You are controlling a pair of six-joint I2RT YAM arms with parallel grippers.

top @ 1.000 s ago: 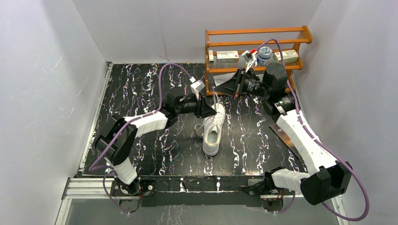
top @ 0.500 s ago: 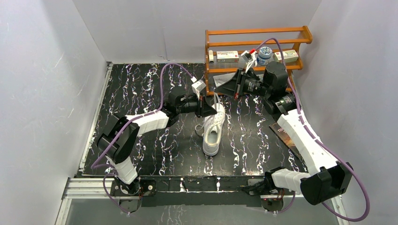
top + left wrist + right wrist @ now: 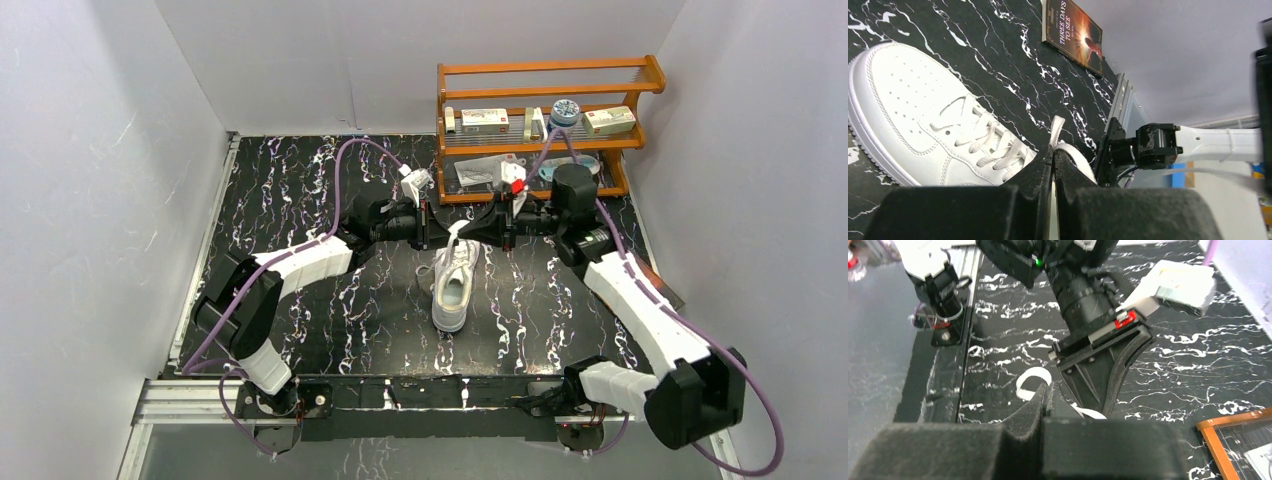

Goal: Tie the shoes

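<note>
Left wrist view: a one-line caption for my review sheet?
Left gripper shut on a white lace of the white sneaker, on a black marbled table, paperback book beyond.

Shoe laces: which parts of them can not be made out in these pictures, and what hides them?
- Top view: the left gripper and right gripper meet over the sneaker, covering its far end and the lace ends.
- Left wrist view: the lace disappears between the gripper's fingers; any knot is hidden there.
- Right wrist view: only a loop of lace shows; the sneaker itself is not visible.
</note>
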